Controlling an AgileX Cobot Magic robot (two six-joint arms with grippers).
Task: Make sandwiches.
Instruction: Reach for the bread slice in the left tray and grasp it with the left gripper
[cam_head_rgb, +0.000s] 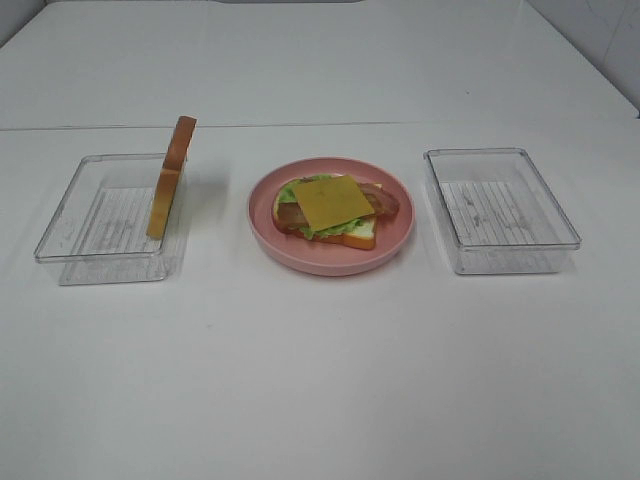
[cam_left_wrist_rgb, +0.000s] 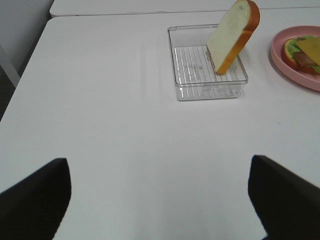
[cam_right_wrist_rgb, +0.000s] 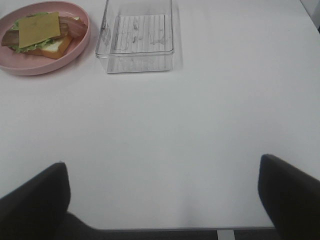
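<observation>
Though open-faced, sandwich (cam_head_rgb: 330, 212) on plate (cam_head_rgb: 300, 256)

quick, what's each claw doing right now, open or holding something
left claw: open, holding nothing
right claw: open, holding nothing

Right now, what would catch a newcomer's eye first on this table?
The round pink plate in the middle, holding an open sandwich with a yellow-orange cheese square on top. Next, the lone bread slice standing on edge against the wall of the clear tray on the left. The right tray holds nothing.
</observation>
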